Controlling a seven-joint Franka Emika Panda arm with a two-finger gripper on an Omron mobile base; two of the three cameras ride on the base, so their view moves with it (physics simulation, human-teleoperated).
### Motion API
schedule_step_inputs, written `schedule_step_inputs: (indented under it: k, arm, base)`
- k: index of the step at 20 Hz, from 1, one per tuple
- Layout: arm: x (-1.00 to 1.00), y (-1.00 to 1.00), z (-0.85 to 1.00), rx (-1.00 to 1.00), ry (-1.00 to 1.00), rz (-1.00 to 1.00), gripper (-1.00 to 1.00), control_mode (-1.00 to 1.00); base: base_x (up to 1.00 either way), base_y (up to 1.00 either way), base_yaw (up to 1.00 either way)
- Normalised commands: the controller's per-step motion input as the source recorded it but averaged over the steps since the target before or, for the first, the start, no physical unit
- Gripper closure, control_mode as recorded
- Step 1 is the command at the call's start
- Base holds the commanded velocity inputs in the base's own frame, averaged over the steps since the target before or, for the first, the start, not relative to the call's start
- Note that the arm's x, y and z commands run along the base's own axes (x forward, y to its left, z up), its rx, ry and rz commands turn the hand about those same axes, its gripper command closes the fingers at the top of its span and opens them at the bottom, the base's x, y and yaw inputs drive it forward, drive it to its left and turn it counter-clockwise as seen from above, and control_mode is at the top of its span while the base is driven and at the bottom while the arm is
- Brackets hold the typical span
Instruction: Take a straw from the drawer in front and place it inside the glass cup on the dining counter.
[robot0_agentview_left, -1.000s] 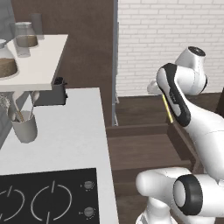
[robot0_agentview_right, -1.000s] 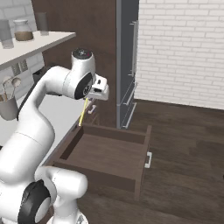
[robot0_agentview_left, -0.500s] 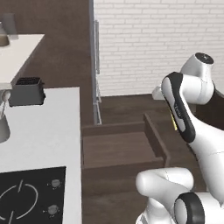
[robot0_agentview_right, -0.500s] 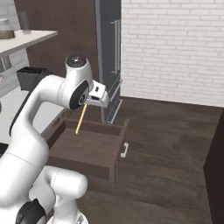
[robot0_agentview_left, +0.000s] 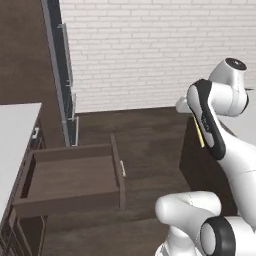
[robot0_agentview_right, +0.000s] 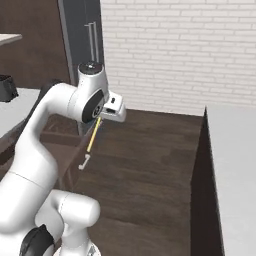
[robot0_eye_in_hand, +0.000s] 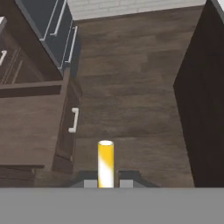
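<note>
White brick covers the big wall (robot0_agentview_left: 150, 50) at the back, and dark wood planks make the floor (robot0_agentview_right: 145, 170) under me. On my right stands the big table (robot0_agentview_right: 235, 165) with a white top and a dark brown side. Its dark side shows on the right of my hand view too.

A tall dark grey door (robot0_agentview_left: 62, 85) with long silver bars stands by the wall. Another white table (robot0_agentview_left: 12, 145) shows at the left edge of the left base view.

The drawer (robot0_agentview_left: 70, 177) is next. It is dark brown wood and it is pulled wide open. I can see its flat brown bottom. Its thin silver handle (robot0_agentview_left: 122, 168) sits on its front. In my hand view the drawer lies to the left, with the handle facing the floor space between it and the big table.

My tool (robot0_agentview_right: 102, 116) hangs in the air over the floor, between the drawer and the big table. It is clenched on the straw (robot0_agentview_right: 93, 135). The straw is thin and yellow. In the right base view it hangs down from my tool, tilted a little. In the left base view a short bit of it peeks out beside my arm. In my hand view it pokes up between my two tips. It touches no table and no floor.
</note>
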Motion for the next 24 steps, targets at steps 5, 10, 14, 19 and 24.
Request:
schedule_step_inputs:
  k: [5,10,14,19,24]
  arm:
    - [0.00,0.00,0.00,0.00,0.00,0.00,1.00,1.00]
    - [0.00,0.00,0.00,0.00,0.00,0.00,1.00,1.00]
    - [0.00,0.00,0.00,0.00,0.00,0.00,1.00,1.00]
    - [0.00,0.00,0.00,0.00,0.00,0.00,1.00,1.00]
    - [0.00,0.00,0.00,0.00,0.00,0.00,1.00,1.00]
  base:
    - [0.22,-0.88,0.00]
    - [0.79,-0.48,0.00]
    - [1.00,-0.18,-0.02]
    - [1.00,-0.03,-0.08]
    - [1.00,0.00,-0.09]
